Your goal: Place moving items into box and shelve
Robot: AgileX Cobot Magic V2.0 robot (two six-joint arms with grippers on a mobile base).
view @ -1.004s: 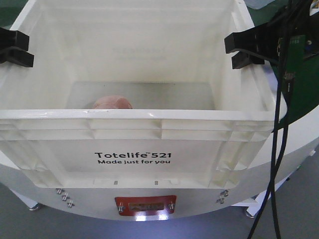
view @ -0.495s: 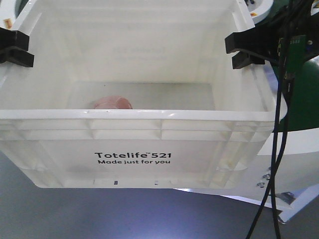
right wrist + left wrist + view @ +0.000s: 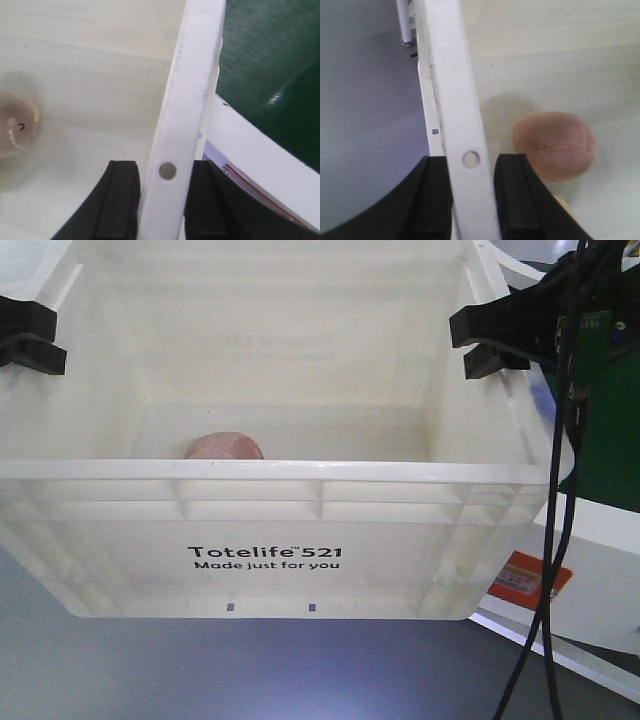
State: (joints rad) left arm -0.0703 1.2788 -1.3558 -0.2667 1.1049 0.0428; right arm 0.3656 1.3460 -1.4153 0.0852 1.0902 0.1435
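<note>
A white plastic box marked "Totelife 521" fills the front view and hangs in the air between my two grippers. My left gripper is shut on the box's left rim. My right gripper is shut on the right rim. Inside lies a pink-brown stitched ball, which also shows in the left wrist view, and a round tan roll in the right wrist view.
A white round table edge with a red label lies at lower right. The green table top lies beyond it. Black cables hang down the right side. Grey floor lies below the box.
The box stays gripped while the background shifts: the white table and its red label have slid from under the box off to the right, and grey floor now shows beneath.
</note>
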